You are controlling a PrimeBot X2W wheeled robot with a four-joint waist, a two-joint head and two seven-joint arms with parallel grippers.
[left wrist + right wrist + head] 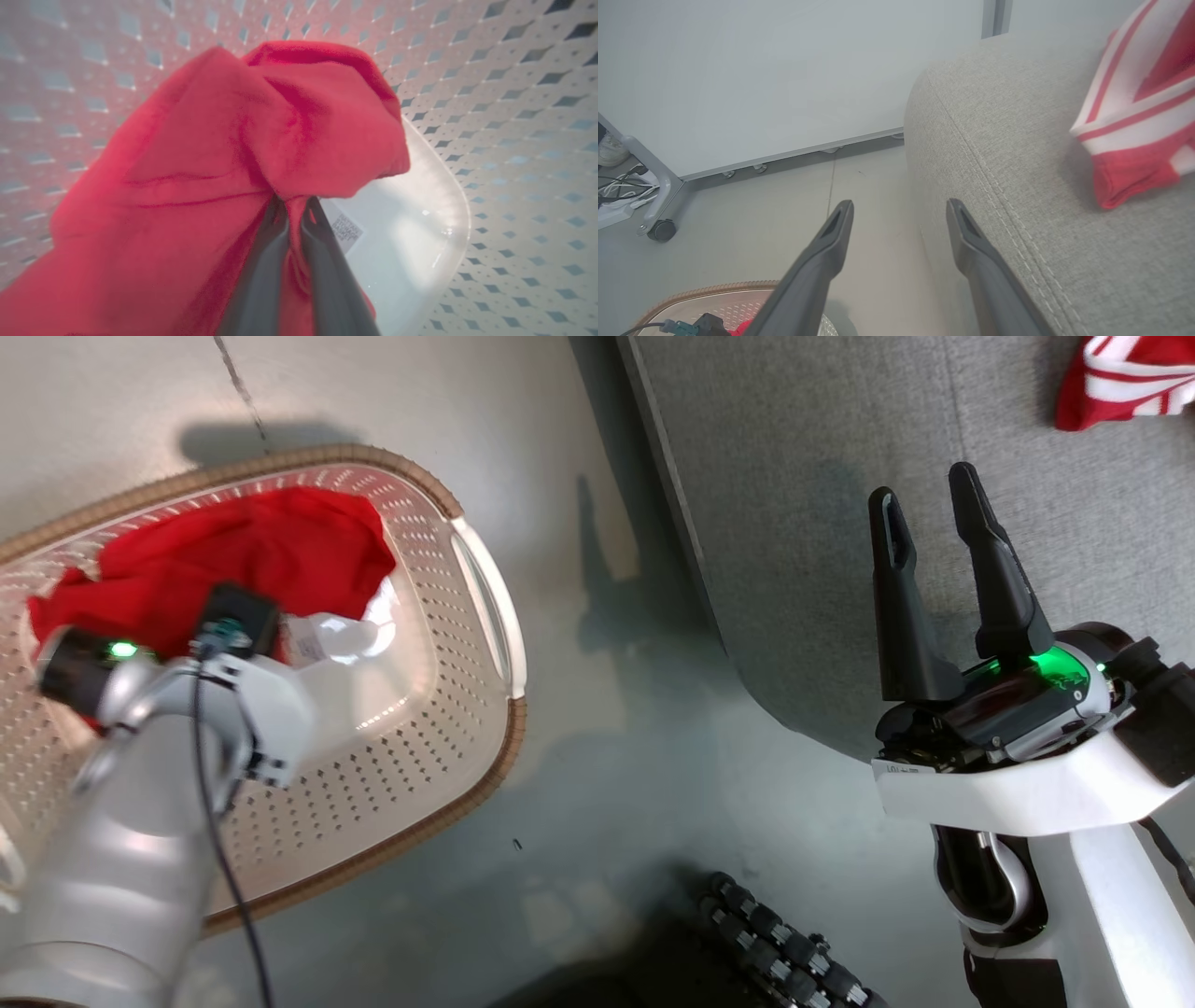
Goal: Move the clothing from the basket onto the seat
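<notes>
One red garment (252, 551) sits in the basket (467, 747), pinched tight between the left gripper (292, 205) fingers. A second, striped garment (1120, 378) lies on the grey seat (840, 429). Right gripper (922, 485) hovers over the seat's edge, fingers apart.

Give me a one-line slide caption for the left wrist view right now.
Left claw shut on a fold of the red garment inside the perforated basket, label sticker beside it.
</notes>
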